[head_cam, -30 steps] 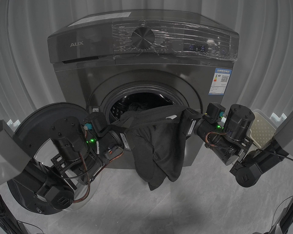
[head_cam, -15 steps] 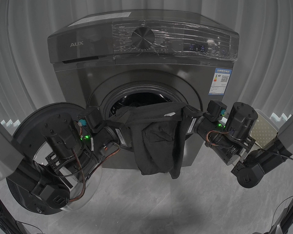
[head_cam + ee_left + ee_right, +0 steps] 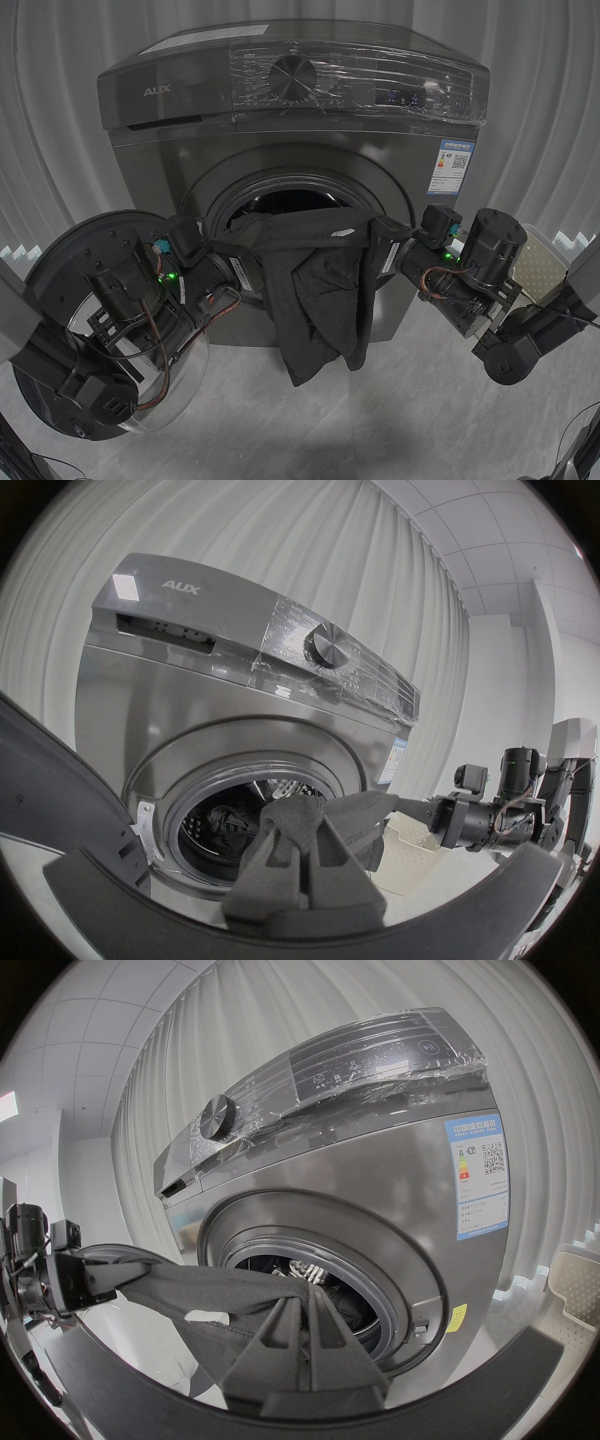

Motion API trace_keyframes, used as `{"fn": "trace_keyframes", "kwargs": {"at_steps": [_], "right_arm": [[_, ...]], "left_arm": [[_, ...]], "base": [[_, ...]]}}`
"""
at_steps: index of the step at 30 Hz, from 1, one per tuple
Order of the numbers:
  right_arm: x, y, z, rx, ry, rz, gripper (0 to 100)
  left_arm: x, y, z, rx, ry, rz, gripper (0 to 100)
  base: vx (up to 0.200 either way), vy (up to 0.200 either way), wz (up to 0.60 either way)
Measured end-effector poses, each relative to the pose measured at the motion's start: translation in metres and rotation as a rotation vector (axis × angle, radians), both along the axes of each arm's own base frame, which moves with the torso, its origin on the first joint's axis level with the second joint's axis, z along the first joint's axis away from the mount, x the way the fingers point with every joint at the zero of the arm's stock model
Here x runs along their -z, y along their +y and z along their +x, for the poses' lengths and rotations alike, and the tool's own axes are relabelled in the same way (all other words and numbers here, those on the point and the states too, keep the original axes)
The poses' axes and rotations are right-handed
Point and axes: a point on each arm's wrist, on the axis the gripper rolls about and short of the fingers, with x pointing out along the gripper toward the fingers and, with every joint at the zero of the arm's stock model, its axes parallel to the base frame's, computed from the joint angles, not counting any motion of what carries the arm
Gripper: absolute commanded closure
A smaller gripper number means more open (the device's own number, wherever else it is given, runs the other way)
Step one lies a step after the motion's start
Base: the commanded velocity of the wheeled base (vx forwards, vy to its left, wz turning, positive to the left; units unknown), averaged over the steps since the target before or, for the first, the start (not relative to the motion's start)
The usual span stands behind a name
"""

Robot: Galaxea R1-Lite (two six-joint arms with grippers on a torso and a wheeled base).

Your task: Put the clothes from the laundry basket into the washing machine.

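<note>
Over the last second the left arm has drawn outward and a little upward, so the black garment (image 3: 319, 287) that sagged between the two arms is now pulled into a taut band across the mouth of the washing machine (image 3: 187, 162), its loose lower part hanging toward the floor. At the far left the round door (image 3: 69, 250) stands swung wide open. Next to it the left tool (image 3: 300, 830) has its fingers pressed together on one bunched corner of the garment. The stretched top edge runs just in front of the drum opening (image 3: 287, 201), where other dark clothes (image 3: 225, 820) already lie inside. At the other end the right tool (image 3: 306, 1310) is likewise clamped tight on the cloth's opposite corner. Farther right, beside the machine, the pale laundry basket (image 3: 540, 262) sits on the floor; what it holds cannot be seen. Judging by this, at least some laundry is loaded, while this piece is held outside the drum and must be pushed in and released.
</note>
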Motion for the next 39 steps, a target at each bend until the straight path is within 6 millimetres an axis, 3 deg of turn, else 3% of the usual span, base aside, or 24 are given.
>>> {"fn": "trace_keyframes", "kwargs": {"at_steps": [10,16,17,29,34,39], "right_arm": [[0.005,0.006,-0.004,-0.021,0.01,-0.013,100],[0.02,0.01,-0.006,-0.057,0.046,-0.045,100],[0.024,0.011,-0.006,-0.063,0.054,-0.051,0],[0.069,0.024,-0.002,-0.093,0.154,-0.127,0],[0.092,0.023,-0.018,-0.129,0.23,-0.191,0],[0.104,0.033,-0.041,-0.248,0.254,-0.229,0]], "left_arm": [[-0.008,0.002,-0.001,-0.004,-0.022,-0.016,100],[-0.015,0.0,-0.001,0.003,-0.044,-0.032,100],[-0.016,-0.001,-0.001,0.005,-0.049,-0.036,100],[-0.018,-0.008,0.007,0.007,-0.057,-0.042,100],[-0.015,-0.011,0.014,-0.004,-0.05,-0.038,100],[-0.012,-0.014,0.02,-0.01,-0.043,-0.034,100]], "base": [[0.0,0.0,0.0],[0.0,0.0,0.0],[0.0,0.0,0.0],[0.0,0.0,0.0],[0.0,0.0,0.0],[0.0,0.0,0.0]]}}
